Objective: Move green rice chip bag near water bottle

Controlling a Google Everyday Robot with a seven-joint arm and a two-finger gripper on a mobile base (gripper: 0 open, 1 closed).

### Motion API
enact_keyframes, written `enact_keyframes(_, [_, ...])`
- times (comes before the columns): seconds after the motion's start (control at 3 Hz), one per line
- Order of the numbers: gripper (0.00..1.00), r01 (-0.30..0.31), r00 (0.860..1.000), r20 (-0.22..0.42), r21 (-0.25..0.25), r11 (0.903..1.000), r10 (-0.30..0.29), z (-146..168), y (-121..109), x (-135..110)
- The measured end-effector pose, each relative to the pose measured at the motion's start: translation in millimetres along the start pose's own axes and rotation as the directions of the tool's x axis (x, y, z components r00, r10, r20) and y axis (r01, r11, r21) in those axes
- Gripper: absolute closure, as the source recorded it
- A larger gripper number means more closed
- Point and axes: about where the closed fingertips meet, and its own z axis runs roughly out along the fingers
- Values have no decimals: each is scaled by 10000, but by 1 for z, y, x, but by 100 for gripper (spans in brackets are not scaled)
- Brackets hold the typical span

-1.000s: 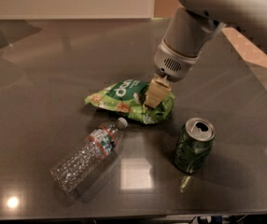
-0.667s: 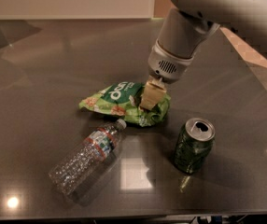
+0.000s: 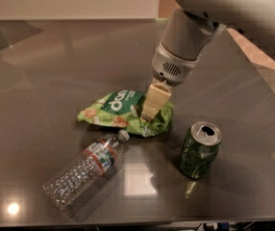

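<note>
Bench (image 3: 51, 71): dark grey top is filling the view and carrying three things, all lying nearer the front edge than the back.

Arm (image 3: 195, 37): is reaching in from the back right corner and slanting down toward the middle; it is sitting slightly further left than a second ago.

Green rice chip bag (image 3: 116, 105): is lying crumpled at mid-bench. It is sliding with the arm, its left tip now creeping further toward the left edge and its lower rim dropping toward the front edge.

Water bottle (image 3: 87, 167): is lying on its side toward the front left corner, white cap (image 3: 123, 135) pointing back at the bag. It is sitting slightly nearer that corner than it was, so the bag appears to be shoving it.

Soda can (image 3: 200, 150): is standing upright toward the front right, apart from the bag and holding its place.

Gripper (image 3: 148, 113): is pressing down into the bag's right half, its beige fingers (image 3: 156, 97) spreading apart and letting go of the foil.

Gap: the bag's lower rim is now lying just beside the cap, and contact looks likely. The goal is looking nearly met, with finishing the release and lifting away probably remaining.
</note>
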Motion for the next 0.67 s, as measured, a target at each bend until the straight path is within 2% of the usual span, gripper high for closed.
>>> enact_keyframes(0.33, [0,13,10000,17,29,10000,-13,0,0,-1])
enact_keyframes(0.67, [0,14,10000,18,30,10000,-14,0,0,-1])
